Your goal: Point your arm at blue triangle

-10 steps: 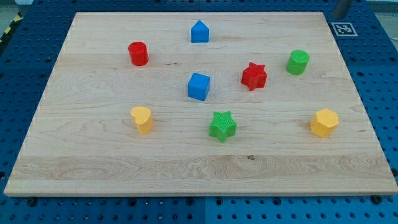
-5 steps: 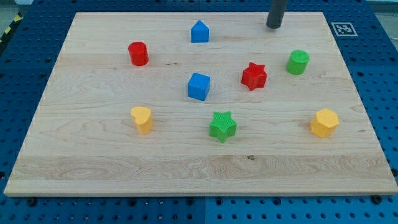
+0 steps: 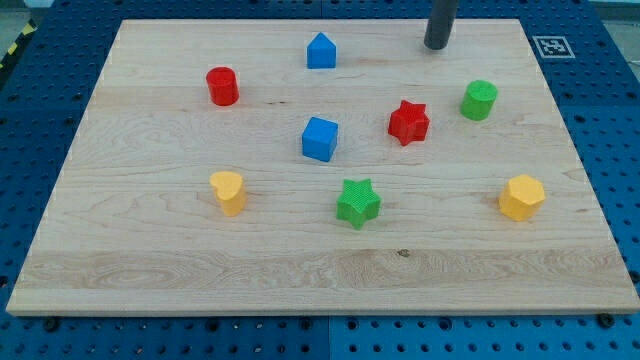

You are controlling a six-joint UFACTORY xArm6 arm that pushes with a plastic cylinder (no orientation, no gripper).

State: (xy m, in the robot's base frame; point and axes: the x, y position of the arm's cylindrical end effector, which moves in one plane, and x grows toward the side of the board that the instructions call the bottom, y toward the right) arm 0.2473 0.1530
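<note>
Since half second ago, my tip (image 3: 435,46) nudged slightly left — blocks unmoved. No jaws on rod. Approach step: blue triangle (image 3: 320,51) well left; next, slide left along top edge.

Change over one second: my tip (image 3: 436,47), formerly at the view's top right corner beyond the surface (image 3: 300,280), now rests on it near the top edge, well right of the blue triangle (image 3: 320,50), having moved far leftward.

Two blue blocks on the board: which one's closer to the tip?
The blue house-shaped block near the view's top; my tip sits to its right. The blue cube lies lower, mid-board.
</note>
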